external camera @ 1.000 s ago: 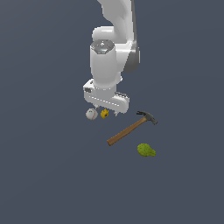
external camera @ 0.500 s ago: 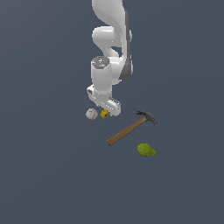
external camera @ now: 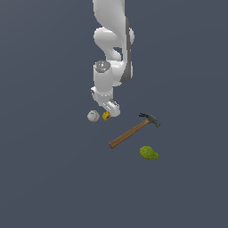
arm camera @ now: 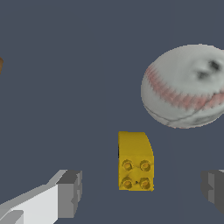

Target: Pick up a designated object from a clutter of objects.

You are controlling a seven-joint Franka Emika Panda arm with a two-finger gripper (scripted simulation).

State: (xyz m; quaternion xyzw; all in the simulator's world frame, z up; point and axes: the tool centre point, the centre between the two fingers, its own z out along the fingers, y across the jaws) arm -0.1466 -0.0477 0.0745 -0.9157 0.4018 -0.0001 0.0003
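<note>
Wrist view shows the gripper with its jaws spread wide, one grey fingertip on one side and the other at the frame's far edge, nothing held between them. Between the two fingertips, nearer the middle, lies the designated object: a small yellow block with a curved top and four round studs on one face. It touches neither finger. Just beyond the block, off to one side and apart from it, sits the white ball, with red stitching and a dented grey patch.

Seen from the exterior view, the gripper hangs low under the white arm, right over the yellow object, while the ball lies just beside it toward the exterior view's left. Farther from the gripper, toward the exterior view's right, the hammer lies flat, its dark head pointing away and its wooden handle angled back. Farthest out, past the hammer's handle, rests the green lumpy object, well apart from the rest on the dark floor.
</note>
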